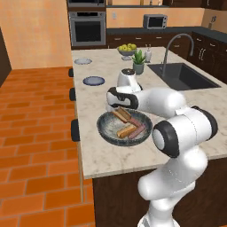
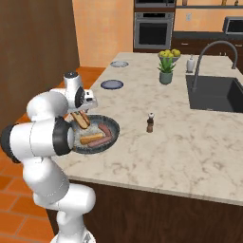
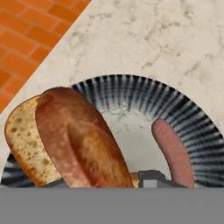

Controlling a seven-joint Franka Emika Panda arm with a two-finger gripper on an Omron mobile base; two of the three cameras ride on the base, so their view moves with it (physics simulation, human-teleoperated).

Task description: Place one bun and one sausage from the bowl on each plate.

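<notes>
The wide dark grey bowl [image 1: 103,129] [image 2: 114,127] [image 3: 131,87] sits near the counter's front edge. My gripper [image 1: 119,109] [image 2: 79,114] [image 3: 105,181] is down in it, shut on a bun [image 1: 121,114] [image 2: 80,119] [image 3: 78,140] that tilts up at the bowl's far side. A second bun [image 1: 126,131] [image 2: 89,139] and two pink sausages [image 1: 138,131] [image 2: 98,141] [image 3: 173,151] lie in the bowl. Two small blue plates [image 1: 93,80] [image 2: 112,84] stand farther along the counter's left edge, the far one [image 1: 83,61] [image 2: 119,63] near the corner.
A sink [image 1: 181,75] with a tall faucet [image 2: 213,47] fills the counter's right side. A potted plant [image 1: 138,66], a pale fruit bowl [image 1: 127,48] and a small pepper grinder [image 2: 150,122] stand on the marble. Orange tiled floor lies to the left.
</notes>
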